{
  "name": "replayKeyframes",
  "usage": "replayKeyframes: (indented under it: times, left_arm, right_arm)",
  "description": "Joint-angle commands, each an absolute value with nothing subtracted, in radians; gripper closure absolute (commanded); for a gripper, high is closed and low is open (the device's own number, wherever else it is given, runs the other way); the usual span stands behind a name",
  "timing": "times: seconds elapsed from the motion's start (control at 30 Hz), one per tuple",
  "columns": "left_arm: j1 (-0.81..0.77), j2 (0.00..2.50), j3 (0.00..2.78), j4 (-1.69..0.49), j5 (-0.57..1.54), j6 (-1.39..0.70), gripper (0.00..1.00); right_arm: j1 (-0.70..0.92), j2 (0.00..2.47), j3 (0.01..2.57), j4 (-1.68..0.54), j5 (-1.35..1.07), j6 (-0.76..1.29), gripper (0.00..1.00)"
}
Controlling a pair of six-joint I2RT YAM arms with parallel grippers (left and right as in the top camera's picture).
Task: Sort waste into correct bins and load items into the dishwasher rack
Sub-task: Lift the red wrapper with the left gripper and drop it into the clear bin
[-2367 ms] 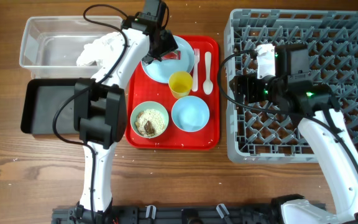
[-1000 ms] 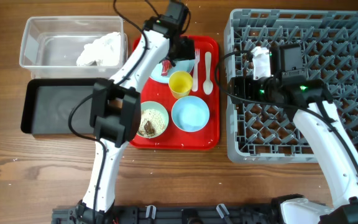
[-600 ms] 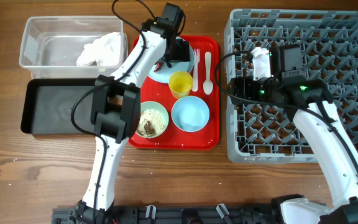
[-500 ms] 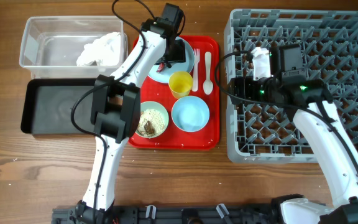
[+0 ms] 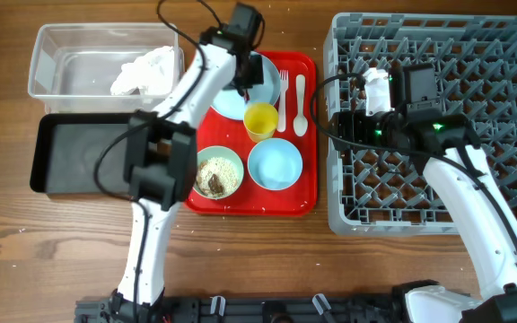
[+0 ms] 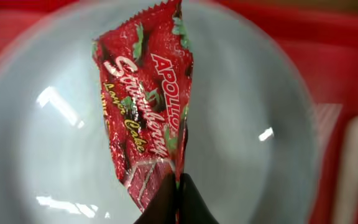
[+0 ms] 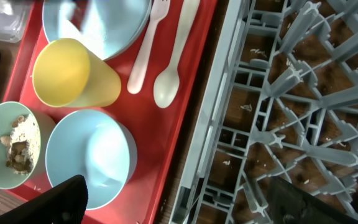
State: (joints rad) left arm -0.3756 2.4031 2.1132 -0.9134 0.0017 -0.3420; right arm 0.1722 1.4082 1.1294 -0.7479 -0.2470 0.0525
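Note:
My left gripper (image 6: 178, 199) is shut on the lower edge of the red-and-white snack wrapper (image 6: 145, 106), which hangs just over the light blue plate (image 6: 260, 124). Seen from overhead, this gripper (image 5: 243, 79) is above the plate (image 5: 227, 103) at the back of the red tray. My right gripper (image 7: 188, 199) stands open with nothing between its fingers, over the left rim of the dishwasher rack (image 5: 474, 54). On the tray lie the yellow cup (image 5: 260, 119), pale blue bowl (image 5: 275, 164), a bowl of food scraps (image 5: 216, 173), the fork (image 5: 283, 90) and the spoon (image 5: 301, 103).
The clear tub (image 5: 52, 54) at the back left holds the crumpled napkin (image 5: 146, 70). The black tray (image 5: 79, 152) lies in front of it. The red serving tray (image 5: 240, 202) sits between these bins and the rack.
My left gripper's jaws have closed on the wrapper over the plate, and its wrist is at about the same height. The right arm has not moved.

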Motion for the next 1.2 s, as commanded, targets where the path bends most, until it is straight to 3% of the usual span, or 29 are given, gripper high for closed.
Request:
replayKeyframes:
  times: [0.0, 0.13, 0.3, 0.4, 0.43, 0.5, 0.77, 0.9, 0.97, 1.17]
  left_arm:
    - [-0.295, 2.136, 2.149, -0.922, -0.002, -0.339, 0.96]
    - [-0.177, 2.08, 2.146, -0.971, -0.028, -0.34, 0.96]
    - [-0.048, 2.191, 2.1, -0.961, -0.028, -0.348, 0.93]
    - [-0.014, 2.27, 2.098, -0.962, -0.027, -0.355, 0.53]
    - [-0.008, 2.277, 2.098, -0.961, -0.027, -0.355, 0.34]
    - [-0.008, 2.263, 2.106, -0.954, -0.023, -0.355, 0.25]
    - [-0.084, 2.098, 2.128, -1.145, 0.257, -0.343, 0.28]
    - [-0.276, 2.135, 2.08, -1.258, 0.233, -0.287, 0.33]
    - [-0.337, 2.148, 2.023, -1.245, 0.116, -0.288, 0.39]
    - [-0.398, 2.159, 1.829, -1.116, 0.08, -0.265, 0.49]
  right_arm:
    - [0.171, 1.416, 1.15, -0.749, -0.265, 0.064, 0.06]
    - [0.171, 1.416, 1.15, -0.744, -0.265, 0.063, 0.06]
    - [0.171, 1.417, 1.15, -0.73, -0.265, 0.064, 0.07]
    - [0.171, 1.417, 1.15, -0.731, -0.265, 0.064, 0.06]
    - [0.171, 1.417, 1.15, -0.731, -0.265, 0.063, 0.07]
    - [0.171, 1.417, 1.15, -0.731, -0.265, 0.063, 0.07]
    - [0.171, 1.417, 1.15, -0.723, -0.265, 0.064, 0.04]
    - [0.171, 1.417, 1.15, -0.717, -0.265, 0.064, 0.03]
    - [0.171, 1.417, 1.15, -0.719, -0.265, 0.064, 0.03]
    - [0.171, 1.417, 1.15, -0.719, -0.265, 0.083, 0.03]
